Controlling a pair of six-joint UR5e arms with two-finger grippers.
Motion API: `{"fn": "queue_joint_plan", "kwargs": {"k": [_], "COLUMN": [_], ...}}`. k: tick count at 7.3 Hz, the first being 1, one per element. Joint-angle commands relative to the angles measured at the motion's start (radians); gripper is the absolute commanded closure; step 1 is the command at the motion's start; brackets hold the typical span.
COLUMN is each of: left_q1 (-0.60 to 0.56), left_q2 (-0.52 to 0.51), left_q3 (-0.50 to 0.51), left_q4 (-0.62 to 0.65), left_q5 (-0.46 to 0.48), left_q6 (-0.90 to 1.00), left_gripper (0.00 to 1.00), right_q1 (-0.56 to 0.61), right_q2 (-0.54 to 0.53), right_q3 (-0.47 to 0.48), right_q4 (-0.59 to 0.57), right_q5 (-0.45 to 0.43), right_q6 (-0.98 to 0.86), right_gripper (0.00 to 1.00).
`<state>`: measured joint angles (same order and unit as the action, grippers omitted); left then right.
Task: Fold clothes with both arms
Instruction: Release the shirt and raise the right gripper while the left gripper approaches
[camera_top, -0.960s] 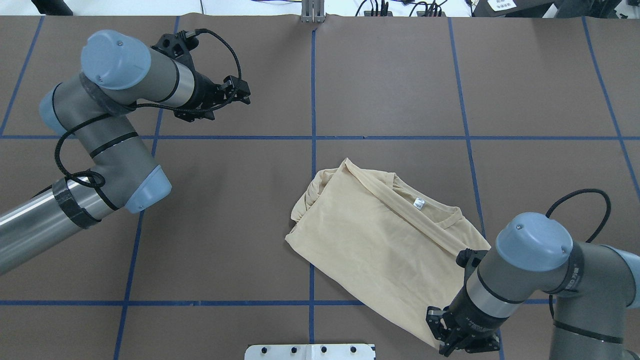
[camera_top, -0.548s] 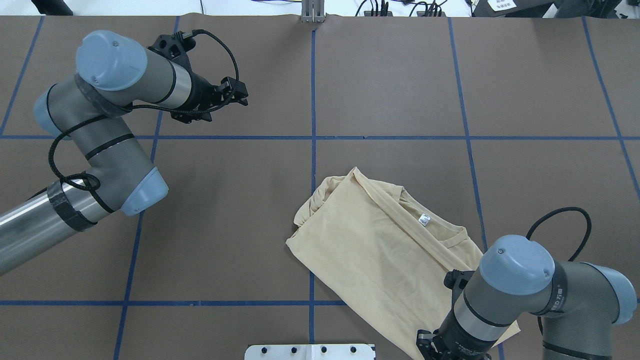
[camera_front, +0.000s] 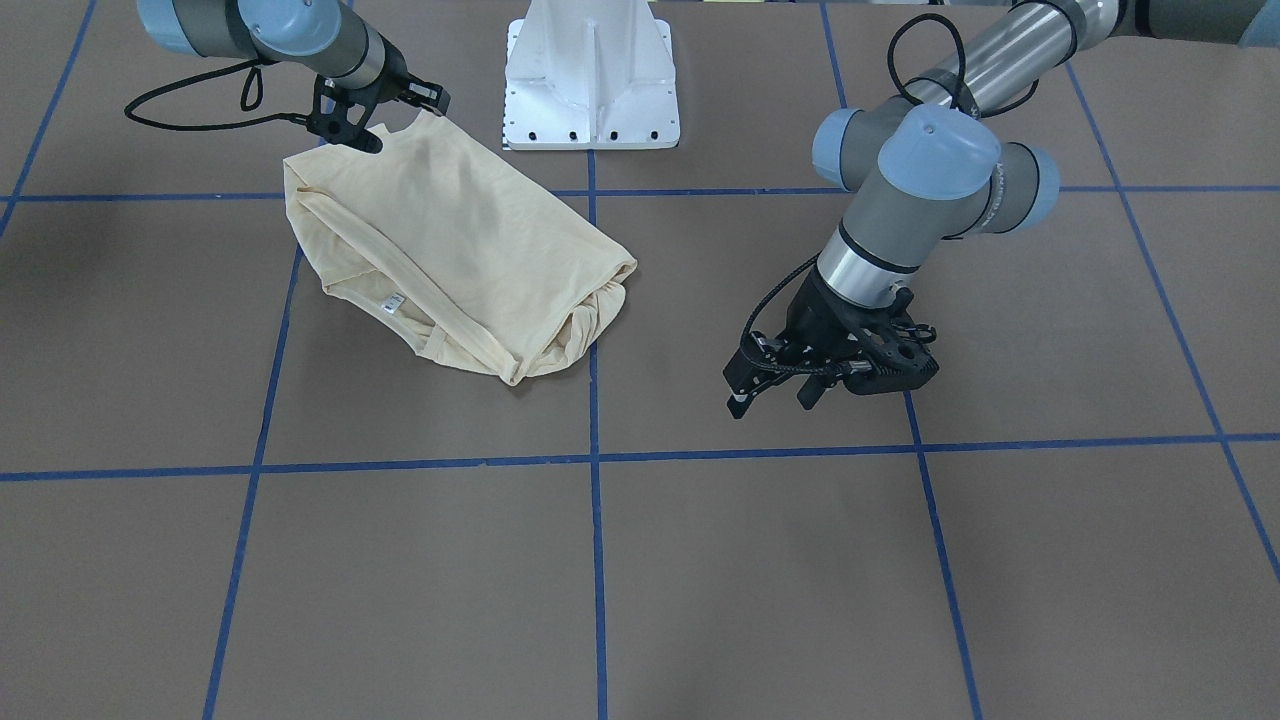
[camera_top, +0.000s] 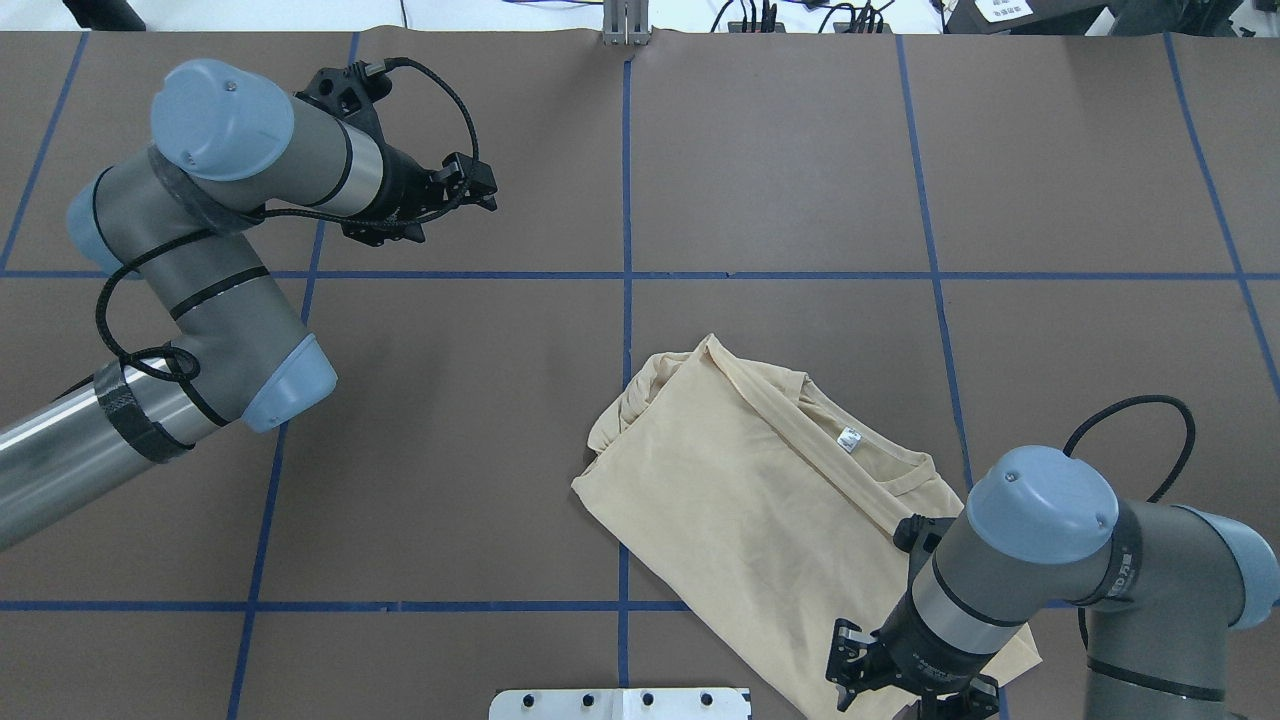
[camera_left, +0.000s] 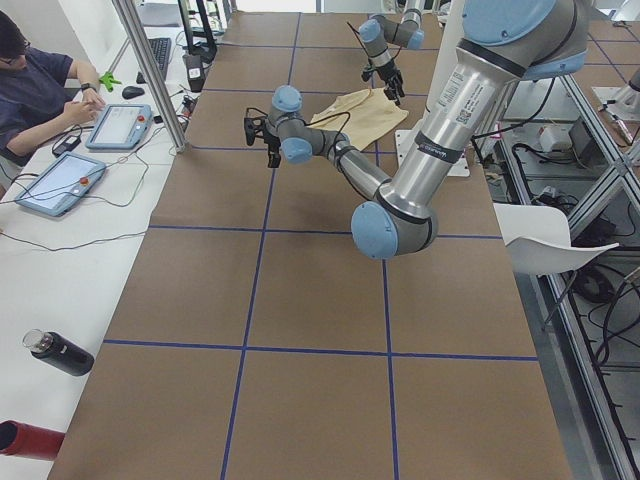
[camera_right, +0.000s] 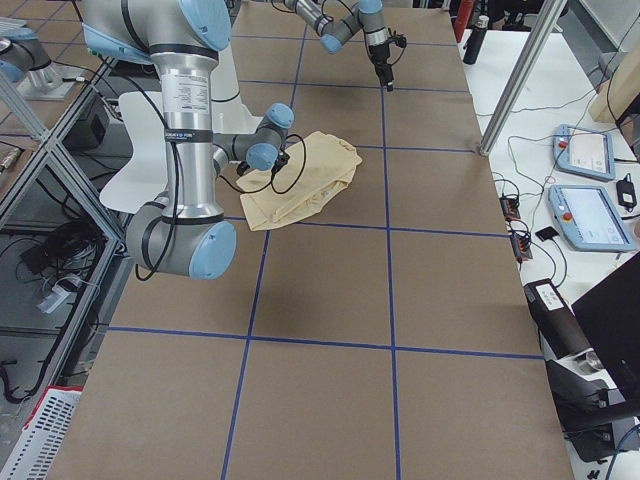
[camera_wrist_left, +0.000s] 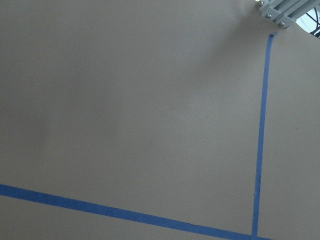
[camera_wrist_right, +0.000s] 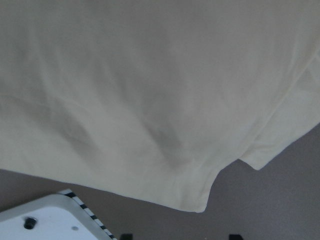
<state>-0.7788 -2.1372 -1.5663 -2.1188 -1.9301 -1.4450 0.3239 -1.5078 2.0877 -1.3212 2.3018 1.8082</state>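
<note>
The clothes are one cream shirt (camera_top: 760, 510), folded and lying flat at the near right of the table, at the far left in the front-facing view (camera_front: 450, 250). Its white neck label (camera_top: 849, 439) faces up. My right gripper (camera_top: 908, 688) hovers over the shirt's near corner, open. The right wrist view shows the cloth (camera_wrist_right: 150, 90) lying free, with the fingertips apart at the bottom edge. My left gripper (camera_top: 490, 192) hangs open and empty over bare table far left of the shirt, fingers apart in the front-facing view (camera_front: 770, 400). The print is hidden.
The white pedestal base plate (camera_top: 620, 703) sits at the near edge, just left of the right gripper. Blue tape lines (camera_top: 626, 200) grid the brown table. A person (camera_left: 40, 80) sits with tablets (camera_left: 120, 125) at a side bench beyond the far edge.
The shirt slid toward the robot's edge together with the right gripper, then came to rest. The right wrist has since shifted slightly right. The left arm drew back a little.
</note>
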Motion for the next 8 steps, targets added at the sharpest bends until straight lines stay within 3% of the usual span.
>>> {"fn": "queue_joint_plan", "kwargs": {"k": [1,5,8], "left_q1": [0.039,0.24,0.331], "left_q2": [0.0,0.046,0.051], "left_q3": [-0.05,-0.187,-0.199], "left_q4": [-0.001,-0.003,-0.003], "left_q5": [0.0,0.038,0.101], "left_q6": [-0.003,-0.096,-0.202], "left_gripper": [0.01,0.0,0.01], "right_q1": [0.149,0.372,0.498], "right_q2": [0.026,0.04,0.093], "right_q3": [0.0,-0.003,-0.079], "right_q4": [0.005,0.004,-0.003], "right_q5": [-0.004,-0.005,-0.004], "right_q6": [-0.033,-0.286,-0.469], "right_gripper": [0.0,0.0,0.0]}}
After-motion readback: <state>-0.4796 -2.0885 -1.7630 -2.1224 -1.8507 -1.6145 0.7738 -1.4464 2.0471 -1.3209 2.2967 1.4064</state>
